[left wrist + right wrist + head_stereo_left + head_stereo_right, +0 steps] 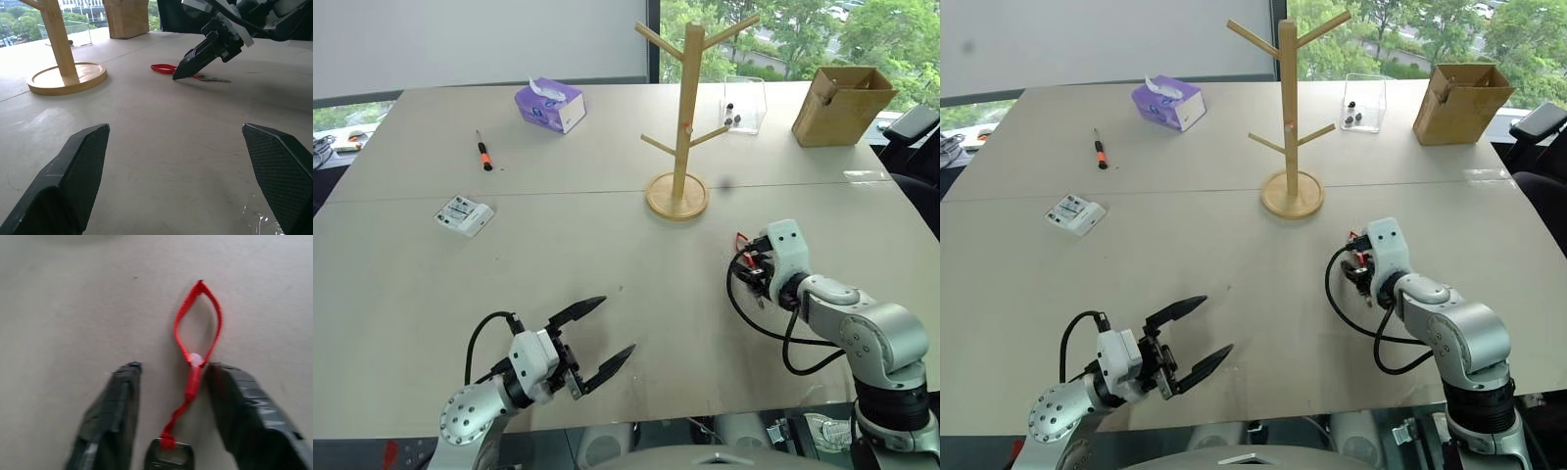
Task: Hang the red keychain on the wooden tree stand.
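**Keychain being straddled for pickup**

Nearest the robot, the left gripper [595, 338] is being held spread wide over bare counter [607, 245], grasping nothing and well apart from the work. Further out on the right, the right gripper [168, 382] is being lowered over the keychain [195, 340], which is lying flat on the counter. Its two fingers [110, 411] are being set on either side of the strap's narrow stem, just above the key [168, 458]; a gap is showing on each side, so the strap is not yet being pinched. The red loop is lying clear beyond the fingertips. The step in hand is judged to be the grasp itself. Next, the jaws are to be brought together on the stem and the keychain lifted so the loop is hanging open. Beyond it, the stand [680, 117] is standing upright, well apart from the keychain, with its pegs bare; the loop would have to be carried over one upturned peg tip and lowered onto it. A thin, flat strap may be slipping from the pinch.
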